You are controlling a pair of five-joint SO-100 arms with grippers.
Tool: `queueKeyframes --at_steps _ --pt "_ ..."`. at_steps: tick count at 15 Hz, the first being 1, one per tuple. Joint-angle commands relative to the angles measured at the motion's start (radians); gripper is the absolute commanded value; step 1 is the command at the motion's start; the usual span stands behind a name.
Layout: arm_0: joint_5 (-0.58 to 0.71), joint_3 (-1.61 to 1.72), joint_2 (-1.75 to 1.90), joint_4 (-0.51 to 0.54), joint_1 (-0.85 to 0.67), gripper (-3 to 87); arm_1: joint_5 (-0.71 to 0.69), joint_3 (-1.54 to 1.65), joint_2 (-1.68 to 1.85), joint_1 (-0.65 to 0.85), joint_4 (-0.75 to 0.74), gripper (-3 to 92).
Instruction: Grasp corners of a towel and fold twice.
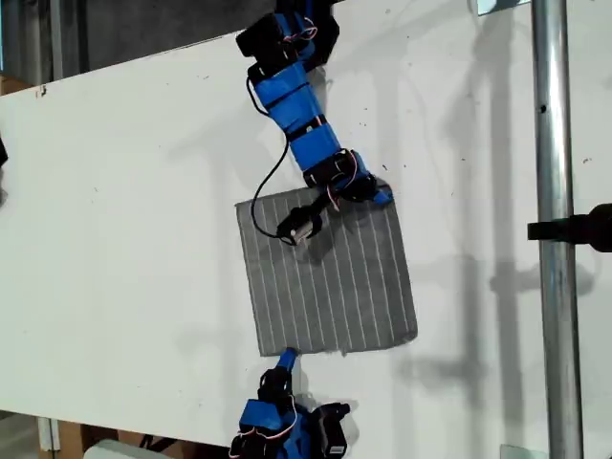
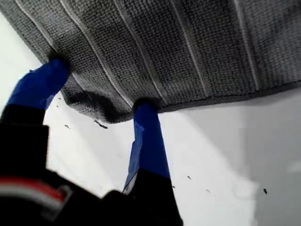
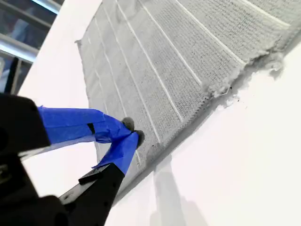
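The grey striped towel (image 1: 330, 277) lies flat on the white table (image 1: 115, 239). My first gripper (image 1: 379, 197) reaches in from the exterior view's top to the towel's upper right corner (image 1: 390, 204). In the first wrist view it (image 2: 96, 89) is open, its blue fingers (image 2: 146, 136) standing either side of that corner (image 2: 96, 110) of the towel (image 2: 188, 42). My second gripper (image 1: 285, 360) comes from the exterior view's bottom edge to the lower left corner. Its taped tips (image 3: 130, 134) are pinched together on the towel (image 3: 178, 47) close to the hem, where a frayed spot (image 3: 221, 87) shows.
A metal pole (image 1: 555, 239) with a black clamp (image 1: 574, 229) runs down the exterior view's right side. A black cable (image 1: 273, 182) loops off the first arm above the towel. The table's far edge (image 1: 143, 57) slants across the exterior view's top left.
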Motion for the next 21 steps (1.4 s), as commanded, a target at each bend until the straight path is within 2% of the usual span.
queueKeyframes --at_steps 1,4,6,7,9,13,15,17,19,21 --pt "-0.002 0.003 0.005 -0.015 -0.008 -2.7 -0.014 -0.06 -0.032 0.028 -0.038 7.5" --pt "-0.064 0.003 0.005 -0.023 -0.012 -2.7 -0.025 -0.063 -0.038 0.035 -0.075 -0.1" --pt "-0.115 -0.052 0.003 -0.133 0.049 -2.9 -0.034 -0.063 -0.032 0.038 -0.083 -0.1" --pt "-0.158 -0.143 -0.021 -0.12 0.061 -2.9 -0.037 -0.063 -0.031 0.04 -0.087 -0.1" --pt "-0.192 -0.396 -0.291 -0.058 0.101 -2.9 -0.049 -0.063 -0.029 0.049 -0.1 -0.1" --pt "-0.137 -0.839 -0.951 -0.046 0.307 -2.9 -0.067 -0.077 -0.028 0.067 -0.101 -0.1" --pt "-0.028 -1.083 -1.247 -0.028 0.433 -2.9 -0.071 -0.083 -0.028 0.075 -0.103 -0.1" --pt "0.058 -1.378 -1.536 0.077 0.532 -2.9 -0.075 -0.089 -0.025 0.08 -0.1 -0.1" --pt "0.08 -1.677 -1.807 0.199 0.595 -2.9 -0.075 -0.091 -0.02 0.081 -0.098 -0.1" --pt "0.058 -1.841 -1.939 0.192 0.621 -2.9 -0.077 -0.091 -0.02 0.08 -0.094 -0.1"
